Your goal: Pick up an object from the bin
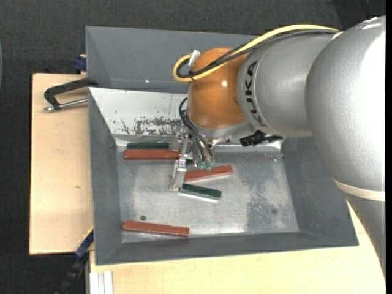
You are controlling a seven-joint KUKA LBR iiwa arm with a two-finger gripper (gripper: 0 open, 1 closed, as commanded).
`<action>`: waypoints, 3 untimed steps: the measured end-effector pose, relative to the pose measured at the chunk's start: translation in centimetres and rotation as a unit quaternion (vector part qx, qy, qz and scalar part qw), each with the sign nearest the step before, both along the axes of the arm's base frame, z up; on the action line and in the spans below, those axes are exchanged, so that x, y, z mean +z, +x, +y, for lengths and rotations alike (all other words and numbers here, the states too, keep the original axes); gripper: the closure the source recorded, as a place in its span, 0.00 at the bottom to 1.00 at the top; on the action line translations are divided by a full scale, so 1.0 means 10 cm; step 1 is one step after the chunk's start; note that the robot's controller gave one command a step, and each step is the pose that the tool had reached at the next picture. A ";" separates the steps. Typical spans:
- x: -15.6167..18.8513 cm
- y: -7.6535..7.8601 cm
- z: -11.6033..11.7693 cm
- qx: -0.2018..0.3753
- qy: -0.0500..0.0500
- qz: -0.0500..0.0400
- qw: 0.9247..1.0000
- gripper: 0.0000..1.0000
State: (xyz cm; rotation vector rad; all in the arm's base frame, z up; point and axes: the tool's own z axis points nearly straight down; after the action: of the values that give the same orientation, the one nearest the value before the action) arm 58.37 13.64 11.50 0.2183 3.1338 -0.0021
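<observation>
The gripper (191, 164) is seen low over the middle of the bin (104, 182), beneath the orange cover (214, 94) of the wrist. How far it is opened cannot be told, and nothing can be made out as held by it.

Just to its right a short red-brown bar (211, 174) lies flat on the bin's floor, with its left end at the gripper. Just nearer, a dark green bar (202, 192) lies slanted; whether the two bars touch cannot be told. One of these two is judged to be the thing most readily taken.

For a sound grasp, a single bar should be chosen and closed upon across its narrow width. It is better taken toward its middle than at its end, so that it is not tipped when raised. The neighbouring bar should be kept out of the closing, since the two lie so close together. A straight upward lift is advised.

The long red-brown bar (156, 228) by the near wall lies well apart, while the green and red-brown pair (150, 155) at the far left reach with their right ends to the gripper; these need not be disturbed.
</observation>
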 end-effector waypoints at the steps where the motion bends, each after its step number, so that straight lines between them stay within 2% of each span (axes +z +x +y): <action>1: -0.38 -0.09 -0.29 0.000 0.002 -0.002 1.000 0.00; 2: -0.42 -0.03 -0.53 -0.075 0.002 -0.003 0.997 1.00; 3: -0.42 -0.02 -0.53 -0.075 0.002 -0.003 0.997 1.00</action>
State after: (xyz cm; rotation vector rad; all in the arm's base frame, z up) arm 58.12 8.35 7.26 0.4516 3.1028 0.0043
